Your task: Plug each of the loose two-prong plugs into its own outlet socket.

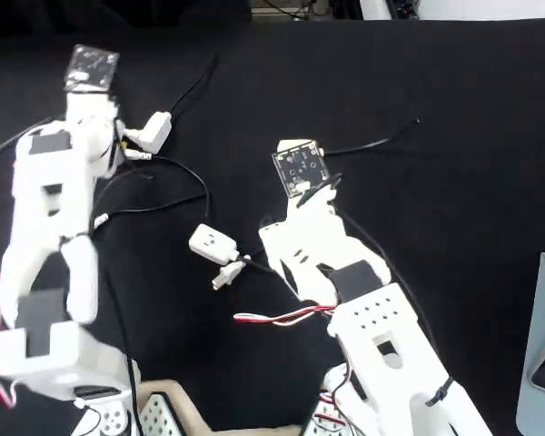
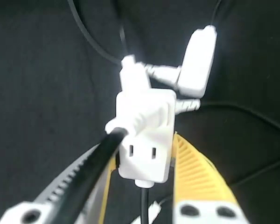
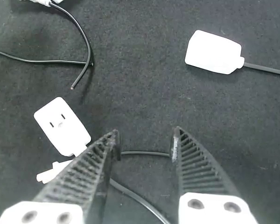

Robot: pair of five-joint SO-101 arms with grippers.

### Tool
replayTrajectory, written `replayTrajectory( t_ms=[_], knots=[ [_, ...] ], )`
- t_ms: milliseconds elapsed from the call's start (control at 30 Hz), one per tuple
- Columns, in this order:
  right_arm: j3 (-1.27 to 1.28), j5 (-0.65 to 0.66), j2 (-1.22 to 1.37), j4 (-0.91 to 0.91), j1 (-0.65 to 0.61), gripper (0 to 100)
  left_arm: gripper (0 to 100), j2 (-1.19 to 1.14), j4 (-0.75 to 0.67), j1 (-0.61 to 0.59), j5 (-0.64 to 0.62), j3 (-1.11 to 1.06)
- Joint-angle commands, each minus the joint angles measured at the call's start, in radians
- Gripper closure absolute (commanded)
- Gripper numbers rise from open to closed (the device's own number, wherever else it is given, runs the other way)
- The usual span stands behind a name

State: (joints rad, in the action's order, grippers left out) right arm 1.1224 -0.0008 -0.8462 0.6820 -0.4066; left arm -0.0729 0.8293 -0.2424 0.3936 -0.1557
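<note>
My left gripper (image 2: 142, 144) is shut on a white outlet socket (image 2: 147, 156), one yellow finger (image 2: 196, 172) on each side. Two slots on the socket face the camera. Above them a white plug (image 2: 137, 114) with a black cord rests on its face. Just beyond lies a second white block (image 2: 198, 60) with a plug (image 2: 161, 72) at its side. My right gripper (image 3: 144, 135) hangs open over the black cloth. Beside it lies a loose outlet socket (image 3: 60, 123) with a small white plug (image 3: 49, 173) at its end. In the high view this pair lies at table centre, socket (image 1: 211, 242) and plug (image 1: 223, 277).
Another white block (image 3: 213, 52) with a cord lies farther off. A thin black cord (image 3: 144, 153) runs between the right fingers. More black cords (image 1: 154, 186) loop over the cloth near the left arm (image 1: 50, 200). A grey object (image 1: 543, 354) stands at the right edge.
</note>
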Motion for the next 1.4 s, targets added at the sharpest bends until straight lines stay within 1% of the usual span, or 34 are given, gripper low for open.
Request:
replayTrajectory(
  t_ms=[0,67,100,167,233,467,633,733,800,867,1033,1100,1167,1200,1367],
  knots=[
    [-0.004,-0.002,-0.024,-0.021,0.012,82.2,82,-0.078,-0.015,0.042,-0.031,0.159],
    [-0.004,-0.002,-0.024,-0.021,0.012,82.2,74,-0.129,-0.015,0.042,-0.098,0.214],
    [-0.004,-0.002,-0.024,-0.021,0.011,82.2,71,-0.150,-0.015,0.042,-0.121,0.242],
    [-0.004,-0.002,-0.024,-0.021,0.011,82.2,71,-0.180,-0.009,0.041,-0.132,0.288],
    [-0.004,-0.002,-0.024,-0.021,0.011,82.2,71,-0.186,0.041,0.038,-0.132,0.334],
    [-0.004,-0.002,-0.024,-0.021,0.011,82.2,69,-0.147,0.341,0.030,-0.130,0.487],
    [-0.002,-0.002,-0.024,-0.020,0.011,82.2,69,-0.066,0.502,0.030,-0.132,0.495],
    [-0.025,-0.002,-0.022,0.041,0.009,82.2,70,0.005,0.580,0.027,-0.146,0.493],
    [-0.054,-0.002,-0.022,0.092,0.009,82.2,72,0.063,0.611,0.022,-0.175,0.493],
    [-0.070,-0.002,-0.022,0.120,0.009,82.2,73,0.120,0.637,0.028,-0.178,0.470],
    [-0.077,-0.002,-0.022,0.146,0.008,82.2,73,0.285,0.638,0.054,-0.175,0.280],
    [-0.096,-0.008,-0.022,0.186,-0.023,82.2,73,0.368,0.606,0.058,-0.183,0.168],
    [-0.119,-0.017,-0.021,0.245,-0.068,82.2,73,0.465,0.522,0.053,-0.203,0.025],
    [-0.133,-0.043,-0.013,0.272,-0.091,82.2,73,0.520,0.476,0.045,-0.226,-0.050],
    [-0.203,-0.242,0.084,0.319,-0.176,82.2,73,0.812,0.267,-0.013,-0.261,-0.420]
  ],
)
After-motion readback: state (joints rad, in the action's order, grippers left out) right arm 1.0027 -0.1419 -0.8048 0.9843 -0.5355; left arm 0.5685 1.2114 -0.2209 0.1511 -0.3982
